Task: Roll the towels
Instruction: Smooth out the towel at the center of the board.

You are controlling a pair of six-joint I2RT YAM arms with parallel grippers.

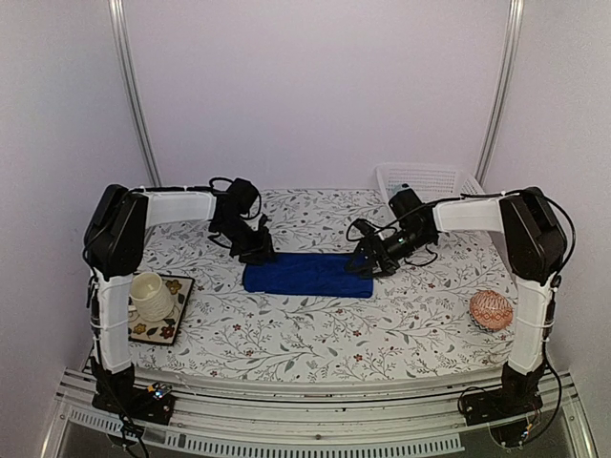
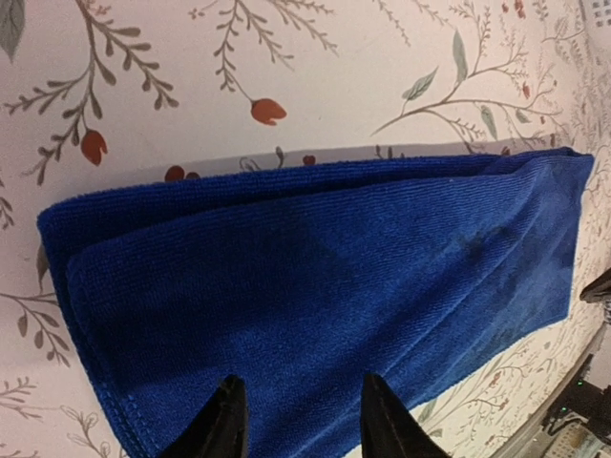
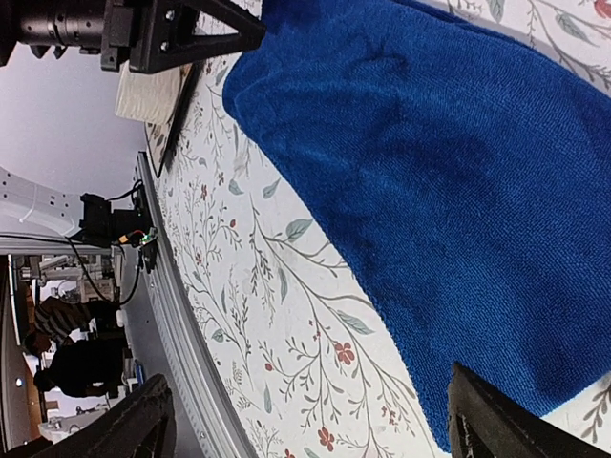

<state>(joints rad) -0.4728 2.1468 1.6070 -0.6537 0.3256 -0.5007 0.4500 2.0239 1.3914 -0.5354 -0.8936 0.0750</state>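
Towel: royal-blue towel (image 1: 307, 275) lies folded flat, middle of counter (image 1: 286, 334).
Left fingers (image 2: 224, 425): apart, over its 10 o'clock corner.
Right fingers (image 3: 492, 420): wide apart, at its 2 o'clock corner.
Risk: pinching only one layer could unfold it and skew the roll.

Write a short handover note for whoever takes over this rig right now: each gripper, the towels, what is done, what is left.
Left gripper: open, fingers apart above the left end of the royal-blue towel, holding nothing.
Right gripper: wide open at the towel's right end, holding nothing.
Towel: folded flat, lying crosswise in the middle of the table. No second towel in view.
Done: no rolling yet.
Left: roll it up, probably from one end.
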